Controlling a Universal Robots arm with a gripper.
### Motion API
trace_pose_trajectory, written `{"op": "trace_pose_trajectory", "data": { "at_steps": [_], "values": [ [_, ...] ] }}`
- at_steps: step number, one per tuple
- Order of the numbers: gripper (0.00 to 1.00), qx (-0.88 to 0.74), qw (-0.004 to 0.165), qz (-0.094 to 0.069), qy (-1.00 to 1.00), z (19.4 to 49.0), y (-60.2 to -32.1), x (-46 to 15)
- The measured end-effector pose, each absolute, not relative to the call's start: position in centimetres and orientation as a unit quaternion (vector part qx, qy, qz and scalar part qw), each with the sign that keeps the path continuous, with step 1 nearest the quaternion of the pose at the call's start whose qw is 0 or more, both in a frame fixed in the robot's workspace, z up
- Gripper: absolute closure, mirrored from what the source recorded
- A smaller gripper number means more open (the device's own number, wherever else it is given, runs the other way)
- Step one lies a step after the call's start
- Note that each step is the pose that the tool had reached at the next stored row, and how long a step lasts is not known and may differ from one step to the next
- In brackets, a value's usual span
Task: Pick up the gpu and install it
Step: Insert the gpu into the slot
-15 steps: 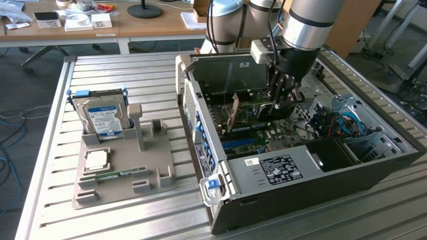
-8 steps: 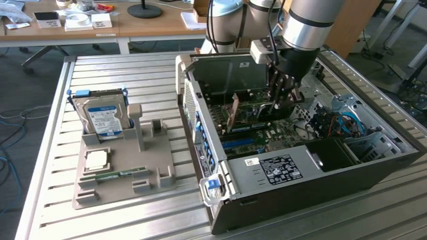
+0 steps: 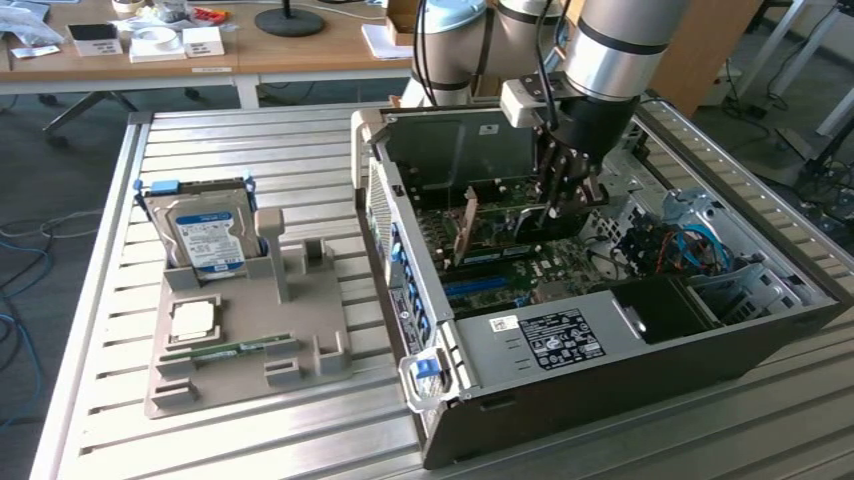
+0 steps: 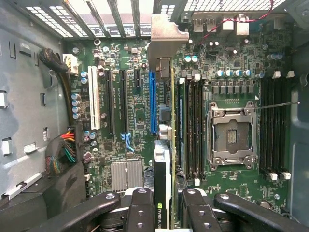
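The gpu [image 3: 518, 222] is a thin dark card held edge-up inside the open computer case [image 3: 601, 390], over the motherboard, with its beige bracket [image 3: 467, 235] toward the case's rear wall. My gripper [image 3: 567, 195] reaches down into the case and is shut on the card. In the wrist view the gpu [image 4: 163, 164] runs away from me edge-on between my fingers [image 4: 140, 212], and its metal bracket [image 4: 166, 34] points toward the rear slot openings. It stands just beside the long blue slot [image 4: 153, 104]. I cannot tell whether it is seated.
A grey holder tray [image 3: 307, 330] at the exterior view's left carries a hard drive [image 3: 200, 235], a square chip [image 3: 194, 318] and a green RAM stick [image 3: 234, 350]. Case walls surround the gripper. A processor socket [image 4: 231, 135], memory slots [image 4: 193, 125] and cables [image 3: 681, 245] lie nearby.
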State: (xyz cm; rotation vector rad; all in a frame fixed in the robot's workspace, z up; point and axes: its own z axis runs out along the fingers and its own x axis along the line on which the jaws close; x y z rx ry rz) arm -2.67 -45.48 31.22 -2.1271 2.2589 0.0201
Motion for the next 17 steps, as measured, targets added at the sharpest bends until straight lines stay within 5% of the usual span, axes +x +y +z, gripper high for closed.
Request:
{"op": "trace_pose_trajectory", "data": {
  "at_steps": [17],
  "values": [
    [0.73,-0.685,0.020,0.006,0.728,30.2,-45.5,-4.0]
  ]
}}
